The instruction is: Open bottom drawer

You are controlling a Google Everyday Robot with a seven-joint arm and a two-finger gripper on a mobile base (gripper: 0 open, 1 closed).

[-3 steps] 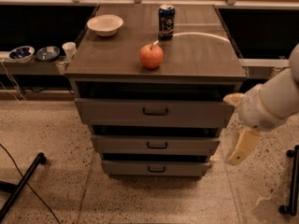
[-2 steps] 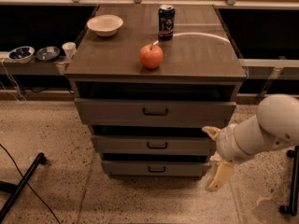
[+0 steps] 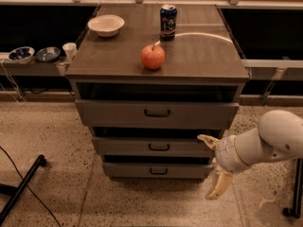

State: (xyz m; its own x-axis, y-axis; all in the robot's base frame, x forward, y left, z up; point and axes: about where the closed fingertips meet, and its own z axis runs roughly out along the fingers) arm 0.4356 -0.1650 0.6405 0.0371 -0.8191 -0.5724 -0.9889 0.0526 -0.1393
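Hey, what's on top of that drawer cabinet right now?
An apple, a soda can and a white bowl stand on the cabinet top. The spot directly behind the can is covered. The gripper hangs near the cabinet's lower right corner, beside the bottom drawer, fingers open.

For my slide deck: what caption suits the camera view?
Gripper, fingers open, hovers by the right edge of the bottom drawer; apple, can and bowl top the cabinet.
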